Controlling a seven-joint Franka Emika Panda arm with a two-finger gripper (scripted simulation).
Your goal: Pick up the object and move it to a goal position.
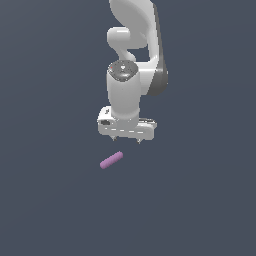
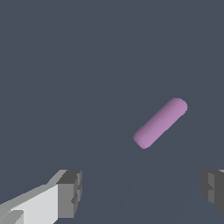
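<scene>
The object, a short pink-purple cylinder (image 1: 111, 160), lies flat on the dark grey ground, turned at a slant. It also shows in the wrist view (image 2: 160, 123). My white gripper (image 1: 127, 140) hangs above it and a little toward the exterior view's right, pointing down. Its jaws stand wide apart and hold nothing. In the wrist view the two grey fingertips (image 2: 70, 194) flank an empty gap of my gripper (image 2: 142, 190), and the cylinder lies beyond that gap, apart from both fingers.
The white arm (image 1: 132, 45) rises behind the gripper toward the top of the exterior view. Plain dark grey ground (image 1: 200, 200) lies all around; no goal marker shows.
</scene>
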